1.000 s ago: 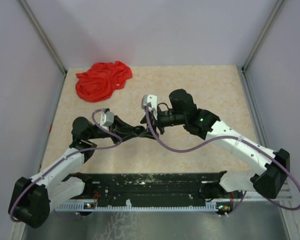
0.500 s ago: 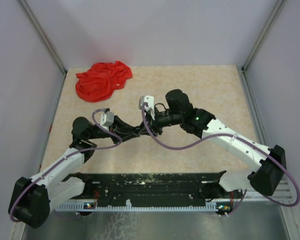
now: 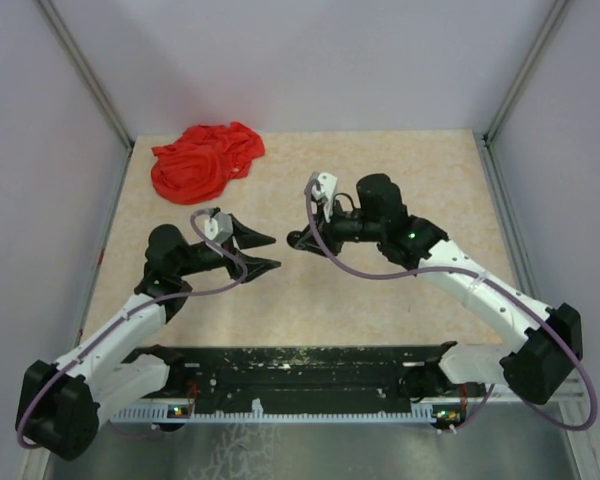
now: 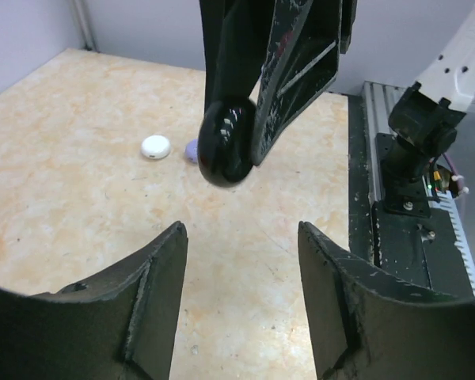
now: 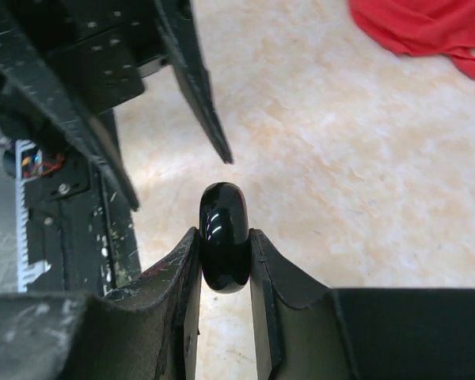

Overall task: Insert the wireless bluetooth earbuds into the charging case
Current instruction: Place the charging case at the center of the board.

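Top view first: your left gripper (image 3: 274, 252) sits just left of centre with its fingers spread and nothing between them. Your right gripper (image 3: 293, 242) points at it from the right, the tips near each other but apart. From up here it looks pinched on something dark, but that's too small to make out. The red cloth (image 3: 206, 161) is bunched in the upper left of the table (image 3: 410, 170), well apart from both arms.

Left wrist view: your own fingers (image 4: 154, 301) fill the bottom of the frame, wide apart, with only tabletop in the gap. Coming down from the top centre is the right gripper (image 4: 236, 131), clamped on the black round case (image 4: 222, 154) and holding it off the table. Behind it, left of centre on the table, there's a white piece (image 4: 155, 146) with a lavender piece (image 4: 191, 150) just beside it, half hidden by the case. Honestly can't tell from here whether those two are buds or cases. The black rail (image 4: 404, 198) runs down the right side.

Right wrist view: the two pads (image 5: 182, 277) at bottom centre squeeze the black round case (image 5: 224, 222) from both sides, so it stands on edge. The left gripper's spread fingers (image 5: 194, 87) hang in the upper left, near the case but not touching. The red cloth (image 5: 427, 32) is in the upper right corner.
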{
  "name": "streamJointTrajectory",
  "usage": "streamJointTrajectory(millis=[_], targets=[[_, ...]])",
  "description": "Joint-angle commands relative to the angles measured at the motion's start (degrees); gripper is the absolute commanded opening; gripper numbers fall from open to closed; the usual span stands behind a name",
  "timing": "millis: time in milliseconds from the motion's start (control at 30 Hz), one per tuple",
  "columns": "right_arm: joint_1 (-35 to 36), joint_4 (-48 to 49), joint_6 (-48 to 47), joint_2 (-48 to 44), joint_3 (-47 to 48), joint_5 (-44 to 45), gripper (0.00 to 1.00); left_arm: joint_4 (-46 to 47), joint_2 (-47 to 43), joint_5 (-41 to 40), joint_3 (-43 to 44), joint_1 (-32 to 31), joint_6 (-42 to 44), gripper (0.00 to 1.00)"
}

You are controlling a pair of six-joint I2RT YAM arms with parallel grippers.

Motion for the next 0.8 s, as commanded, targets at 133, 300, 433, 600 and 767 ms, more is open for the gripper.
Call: streamJointTrajectory(millis=[133,300,433,600,767], targets=[[-6.8,5.5,10.0,-3.8,-4.8,11.0,0.15,-12.1,-2.2,-13.7,3.8,0.2,6.6,0.66],[-12.5,9.0,19.1,-4.1,-11.3,19.9,0.16,-16.9,-3.5,-26.3,4.9,0.3,7.4,0.68],[-17.8,12.7,26.2,-4.7,-17.3,23.8,0.16,-17.7,-5.4,-35.0,4.2,0.3,6.3,0.74],[-22.8,15.2,32.5,-4.7,-24.1,27.8,0.17,-18.8,-7.0,-43.4,3.9,0.4,4.7,0.8],[-28.5,16.6,42.0,-8.6,-32.1,28.1,0.17,-19.6,-7.5,-47.6,3.9,0.5,4.0,0.87]])
